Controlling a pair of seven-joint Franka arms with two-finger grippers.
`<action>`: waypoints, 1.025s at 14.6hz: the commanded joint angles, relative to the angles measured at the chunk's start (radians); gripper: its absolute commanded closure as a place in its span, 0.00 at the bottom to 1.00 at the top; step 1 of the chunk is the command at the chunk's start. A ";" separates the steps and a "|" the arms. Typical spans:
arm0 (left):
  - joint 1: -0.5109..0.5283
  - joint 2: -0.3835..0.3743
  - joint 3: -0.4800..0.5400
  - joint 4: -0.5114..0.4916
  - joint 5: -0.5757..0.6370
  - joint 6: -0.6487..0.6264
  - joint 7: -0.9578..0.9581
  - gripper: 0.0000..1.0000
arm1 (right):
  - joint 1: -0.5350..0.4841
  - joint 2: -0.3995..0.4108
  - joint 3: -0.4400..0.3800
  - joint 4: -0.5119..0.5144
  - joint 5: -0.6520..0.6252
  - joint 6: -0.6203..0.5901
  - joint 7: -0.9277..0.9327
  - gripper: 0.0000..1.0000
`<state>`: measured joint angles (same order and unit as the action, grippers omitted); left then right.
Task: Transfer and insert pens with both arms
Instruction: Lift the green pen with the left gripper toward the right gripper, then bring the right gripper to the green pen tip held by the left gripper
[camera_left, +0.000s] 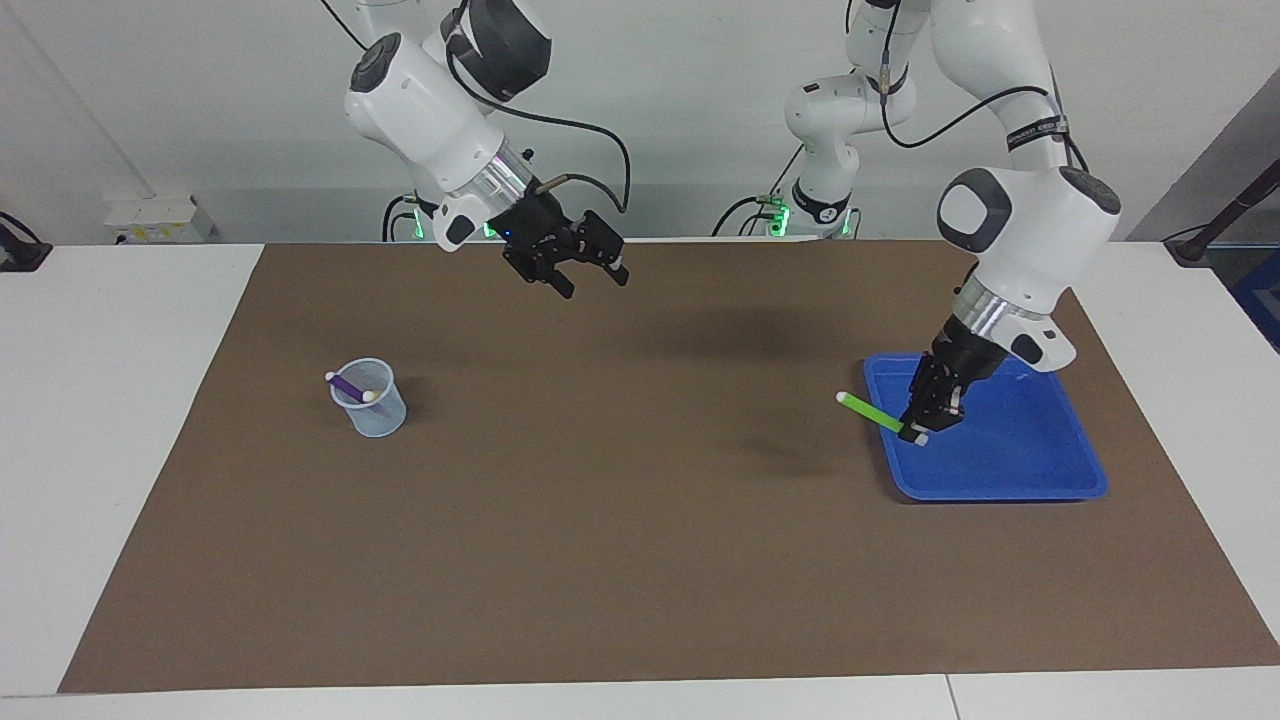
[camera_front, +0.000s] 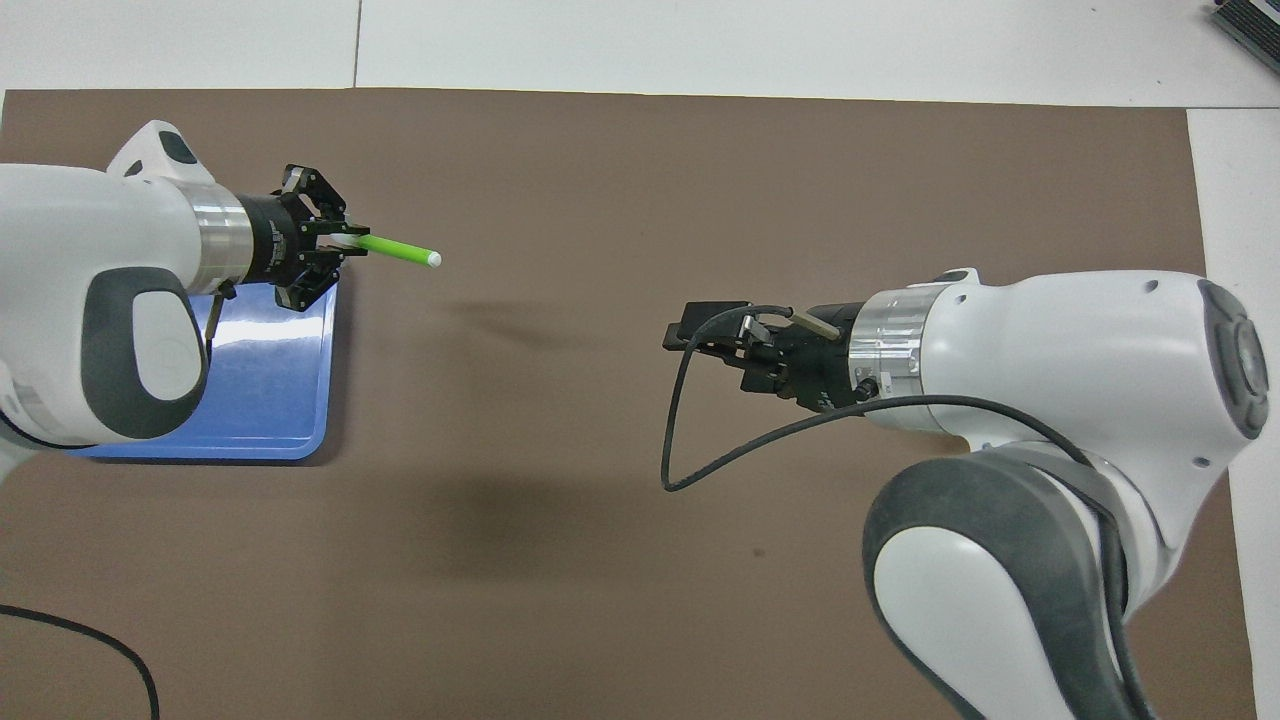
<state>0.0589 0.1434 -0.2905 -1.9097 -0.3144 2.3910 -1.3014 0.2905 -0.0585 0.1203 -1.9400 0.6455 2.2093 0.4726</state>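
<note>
My left gripper is shut on one end of the green pen. It hangs over the rim of the blue tray. The pen lies almost level and points out over the brown mat toward the right arm's end. My right gripper is open and holds nothing, raised over the middle of the mat. The purple pen leans inside a clear cup at the right arm's end. In the overhead view the right arm hides the cup.
A brown mat covers most of the white table. A black cable loop hangs from the right wrist over the mat. Nothing lies in the tray.
</note>
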 joint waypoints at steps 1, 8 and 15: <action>-0.077 -0.094 0.016 -0.112 -0.037 0.065 -0.097 1.00 | 0.006 0.017 0.004 -0.010 0.037 0.058 0.006 0.00; -0.243 -0.212 0.017 -0.215 -0.081 0.105 -0.289 1.00 | 0.064 0.095 0.004 -0.008 0.132 0.254 0.001 0.04; -0.375 -0.243 0.017 -0.288 -0.081 0.229 -0.429 1.00 | 0.068 0.108 0.033 -0.008 0.212 0.287 0.015 0.05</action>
<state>-0.2870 -0.0607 -0.2900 -2.1468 -0.3788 2.5830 -1.7097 0.3610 0.0570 0.1419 -1.9451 0.8351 2.4954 0.4767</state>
